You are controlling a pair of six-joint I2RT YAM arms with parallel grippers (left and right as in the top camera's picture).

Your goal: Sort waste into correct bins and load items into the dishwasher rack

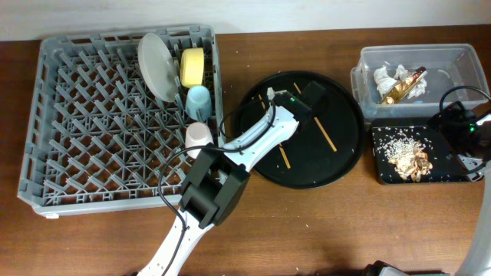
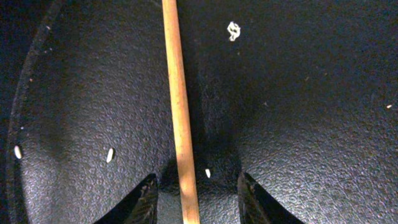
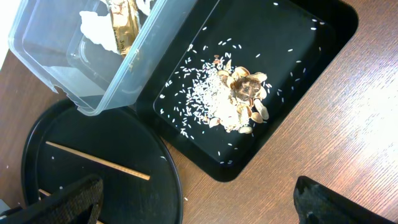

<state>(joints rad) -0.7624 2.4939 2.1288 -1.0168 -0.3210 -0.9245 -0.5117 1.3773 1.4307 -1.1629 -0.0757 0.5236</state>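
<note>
the left gripper (image 2: 199, 202) is being held low over the round black tray (image 2: 298, 93), and its jaws are being kept moderately apart, closed on nothing. in the left wrist view a chopstick (image 2: 179, 112) is being straddled: its long axis is running straight away from the wrist, almost in line with the camera's forward direction, so that it is being crossed squarely by the closing line of the jaws. the stick is being passed between the two fingertips (image 2: 148, 198), somewhat nearer to the one on the left of the picture than to the other, and whether either pad is touching it cannot be told. it is being judged that a plain closing, with little or no turning of the wrist, is all that is being called for before the stick is lifted toward the dishwasher rack (image 1: 92, 130), which is lying to the left of the tray in the overhead view. a second chopstick (image 1: 284, 157) is lying on the same tray, partly hidden under the left arm. the right gripper (image 3: 199, 208) is being held wide open and empty over the table beside the bins, well apart from both sticks, so the left arm is being taken as the nearer one.
</note>
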